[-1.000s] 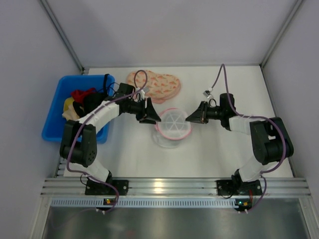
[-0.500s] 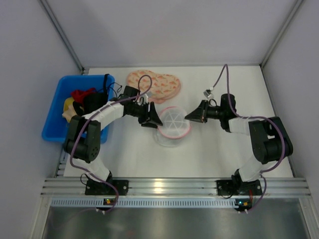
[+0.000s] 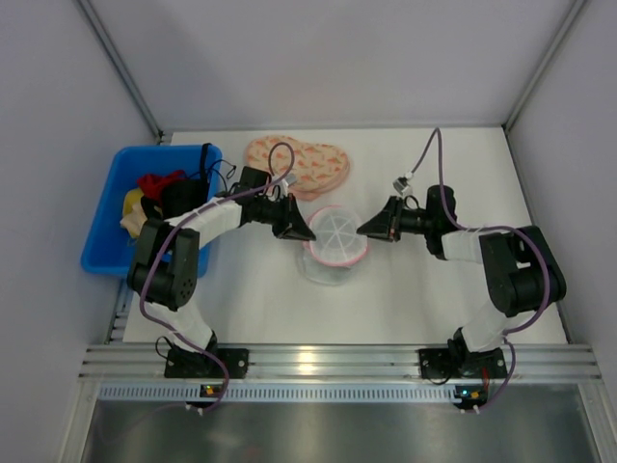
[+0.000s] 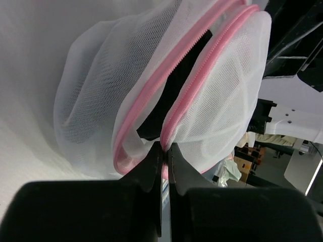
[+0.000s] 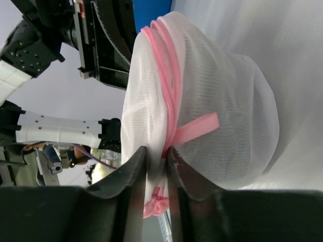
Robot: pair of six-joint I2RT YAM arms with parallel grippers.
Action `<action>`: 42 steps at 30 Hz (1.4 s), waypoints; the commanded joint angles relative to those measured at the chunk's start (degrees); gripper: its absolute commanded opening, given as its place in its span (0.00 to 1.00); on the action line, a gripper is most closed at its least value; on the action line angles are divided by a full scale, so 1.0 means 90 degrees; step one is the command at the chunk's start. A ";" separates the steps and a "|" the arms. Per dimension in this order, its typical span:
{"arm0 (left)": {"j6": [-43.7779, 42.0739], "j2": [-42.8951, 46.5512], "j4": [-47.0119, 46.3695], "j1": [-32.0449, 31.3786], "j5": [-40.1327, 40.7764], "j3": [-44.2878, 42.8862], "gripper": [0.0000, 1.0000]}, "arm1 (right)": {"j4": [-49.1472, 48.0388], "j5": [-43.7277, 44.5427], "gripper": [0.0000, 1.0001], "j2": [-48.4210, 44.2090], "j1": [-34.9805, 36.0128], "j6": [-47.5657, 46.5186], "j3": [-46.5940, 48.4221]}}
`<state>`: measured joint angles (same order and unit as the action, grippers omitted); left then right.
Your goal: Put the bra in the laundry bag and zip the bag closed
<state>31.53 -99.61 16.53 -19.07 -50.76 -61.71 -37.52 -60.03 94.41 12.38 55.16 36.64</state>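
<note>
Mesh fills both of my wrist views: the laundry bag [image 3: 335, 241] sits near the middle of the table [image 3: 410, 294], a small round white pouch with a pink zip rim [image 4: 146, 98]. My left pincer [image 3: 307, 232] meets it at its 9 o'clock side, jaws drawn almost together, the tips nipping one pink zip edge where the two zip lines stand apart. My right pincer [image 3: 363, 230] comes in from the bag's 3 o'clock side, jaws only a sliver apart, with white mesh and a bit of pink zip caught between them; a flat pink tab [image 5: 198, 127] sticks out of the mesh just past the tips. From the left wrist I see the zip lines parted in a long slit, and the bra [image 4: 174, 91] shows black inside the bag through that slit. How much of it lies inside I cannot tell. At the bag's 11 o'clock, near the far edge, lies a peach-pink heart-shaped patterned cloth [image 3: 307, 166], apart from the bag. At the table's 9 o'clock edge stands a blue bin [image 3: 94, 253] holding red, black and tan garments.
</note>
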 commanded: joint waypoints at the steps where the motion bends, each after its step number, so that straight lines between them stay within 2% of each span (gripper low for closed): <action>1: 0.0100 0.0199 -0.0597 -0.0020 -0.0599 -0.0067 0.01 | 0.0067 -0.0058 0.25 -0.0070 0.0265 -0.0444 0.0059; 2: 0.0091 0.0199 -0.0597 -0.0020 -0.0629 -0.0096 0.00 | 0.0077 -0.0059 0.31 -0.0080 0.0294 -0.0474 0.0069; 5: -0.0182 0.0063 -0.0130 -0.0010 -0.0659 -0.0329 0.00 | 0.0203 -0.0097 0.39 -0.0061 0.0401 -0.0581 0.0127; 13: -0.0954 -0.0074 0.0964 0.0214 -0.0590 -0.0799 0.00 | 0.0194 -0.0195 0.46 -0.0031 0.0470 -0.0699 0.0079; 16: -0.1159 -0.0191 0.1316 0.0370 -0.0658 -0.0994 0.00 | 0.0009 -0.0302 0.57 -0.0021 0.0480 -0.0611 0.0040; 18: -0.1382 -0.0240 0.1424 0.0458 -0.0678 -0.1082 0.00 | -0.0069 -0.0342 0.74 -0.0031 0.0480 -0.0611 0.0050; 20: -0.1501 -0.0231 0.1532 0.0478 -0.0678 -0.1092 0.00 | -0.0205 -0.0371 0.84 0.0027 0.0480 -0.0494 0.0050; 23: -0.1735 -0.0318 0.1745 0.0478 -0.0649 -0.1189 0.00 | -0.0849 -0.0459 0.88 0.0202 0.0480 -0.0016 0.0050; 26: -0.2057 -0.0367 0.1990 0.0478 -0.0571 -0.1356 0.00 | -0.1222 -0.0507 0.88 0.0281 0.0489 0.0268 0.0108; 29: -0.2145 -0.0299 0.2107 0.0469 -0.0580 -0.1443 0.00 | -0.1086 -0.0459 0.88 0.0252 0.0509 0.0181 0.0206; 35: -0.2535 -0.0357 0.2527 0.0430 -0.0327 -0.1765 0.00 | 0.0583 -0.0225 0.80 0.0106 0.0850 -0.1321 0.0694; 36: -0.2585 -0.0358 0.2663 0.0410 -0.0278 -0.1824 0.00 | 0.0672 -0.0225 0.77 0.0086 0.0880 -0.1411 0.0752; 37: -0.2624 -0.0387 0.2732 0.0400 -0.0220 -0.1941 0.00 | 0.0760 -0.0244 0.67 0.0076 0.0948 -0.1460 0.0762; 40: -0.2751 -0.0465 0.2918 0.0390 -0.0005 -0.2244 0.00 | 0.0916 -0.0263 0.49 0.0028 0.1017 -0.1646 0.0763; 42: -0.2829 -0.0543 0.3035 0.0390 0.0171 -0.2497 0.00 | 0.1092 -0.0264 0.42 0.0008 0.1026 -0.1792 0.0782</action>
<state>8.78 -103.42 41.54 -15.38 -50.83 -79.70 -30.63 -61.95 96.73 20.56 44.40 41.76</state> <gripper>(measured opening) 0.033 0.448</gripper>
